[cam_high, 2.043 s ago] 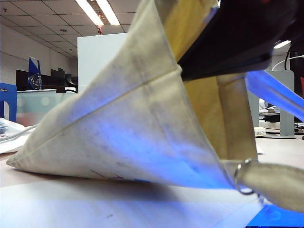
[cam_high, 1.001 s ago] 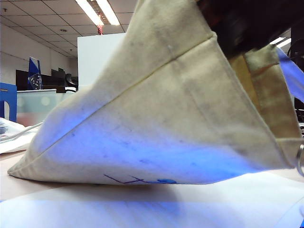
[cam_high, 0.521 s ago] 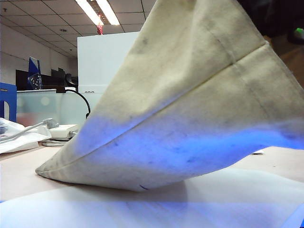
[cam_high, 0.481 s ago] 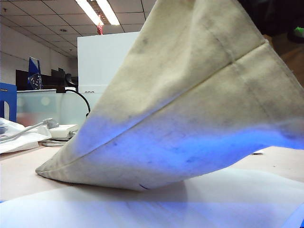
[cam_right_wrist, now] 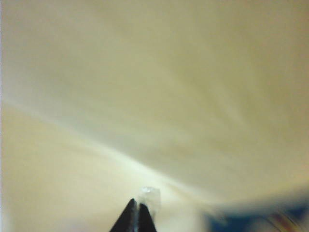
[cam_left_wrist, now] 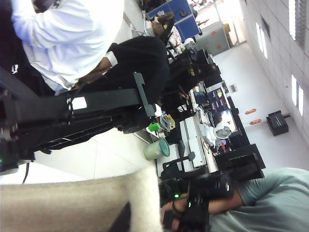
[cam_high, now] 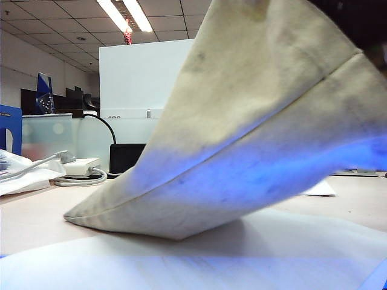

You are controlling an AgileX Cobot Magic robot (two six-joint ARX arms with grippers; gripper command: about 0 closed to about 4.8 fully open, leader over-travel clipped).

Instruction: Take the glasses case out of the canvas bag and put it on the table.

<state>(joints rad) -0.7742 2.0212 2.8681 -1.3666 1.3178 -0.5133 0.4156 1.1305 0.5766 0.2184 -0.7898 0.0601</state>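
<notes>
The canvas bag (cam_high: pixel 254 139) hangs lifted at its right end, its lower left corner resting on the worktop (cam_high: pixel 36 220). The right gripper (cam_right_wrist: pixel 138 212), jaws closed together, sits against pale canvas. The left gripper is out of view, jaws closed. The glasses case is most likely the dark blue thing partly in view at the lower right of the right wrist view.

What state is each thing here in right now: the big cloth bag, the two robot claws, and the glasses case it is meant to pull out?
canvas bag: lifted at its right side, one lower corner resting on the table.
right gripper: shut, tips together, close against pale canvas.
left gripper: not visible; its wrist camera faces the room and people, with beige canvas at the picture's edge.
glasses case: most likely the dark blue thing partly visible at the lower right of the right wrist view.
</notes>
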